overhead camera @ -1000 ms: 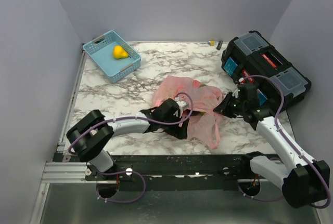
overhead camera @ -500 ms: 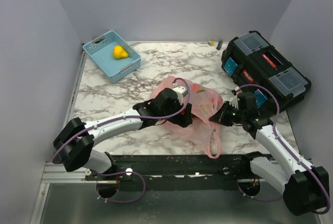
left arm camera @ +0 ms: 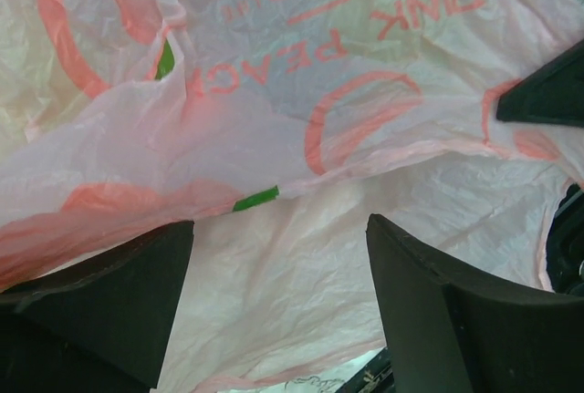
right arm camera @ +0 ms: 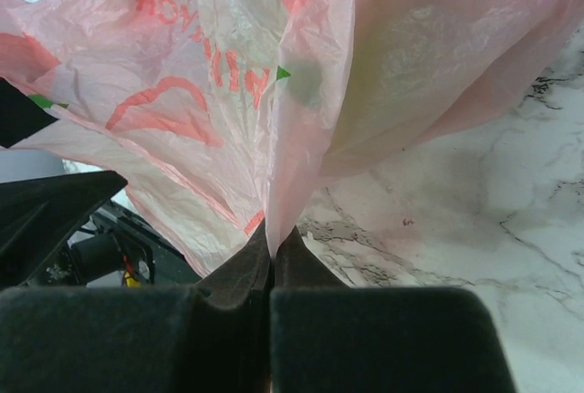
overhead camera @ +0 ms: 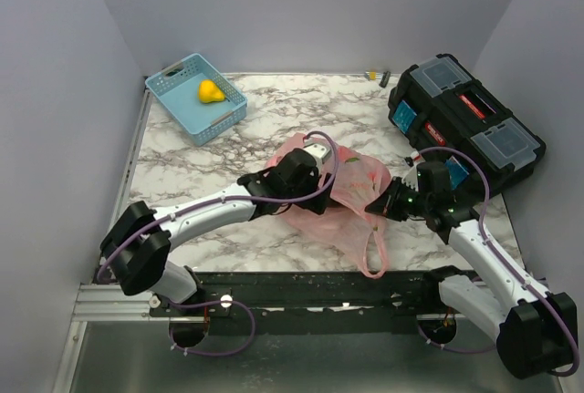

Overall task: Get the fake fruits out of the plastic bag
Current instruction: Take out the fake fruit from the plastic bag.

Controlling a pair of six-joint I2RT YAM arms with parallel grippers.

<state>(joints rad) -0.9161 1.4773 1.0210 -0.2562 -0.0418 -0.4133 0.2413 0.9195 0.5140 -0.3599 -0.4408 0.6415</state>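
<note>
The pink plastic bag (overhead camera: 351,194) lies crumpled at the middle of the marble table, one loop handle trailing toward the near edge. My left gripper (overhead camera: 318,172) is open, pressed into the bag's left side. In the left wrist view its fingers (left arm camera: 109,306) stand wide apart with pink film (left arm camera: 274,138) filling the gap, and the gripper (left arm camera: 278,270) holds nothing. My right gripper (overhead camera: 391,203) is shut on the bag's right edge; the film (right arm camera: 301,110) rises from the closed jaws (right arm camera: 271,240). A pale greenish shape (right arm camera: 392,56) shows dimly through the film. A yellow pear (overhead camera: 212,92) lies in the blue basket.
The light blue slotted basket (overhead camera: 178,106) stands at the back left. A black toolbox (overhead camera: 465,119) with clear lid compartments sits at the back right, close to my right arm. A small yellow-black item (overhead camera: 376,75) lies by the back wall.
My left gripper has moved from the bag's near-left edge up and farther back. My right gripper has shifted left and nearer, holding the bag's edge, and the bag has stretched.
</note>
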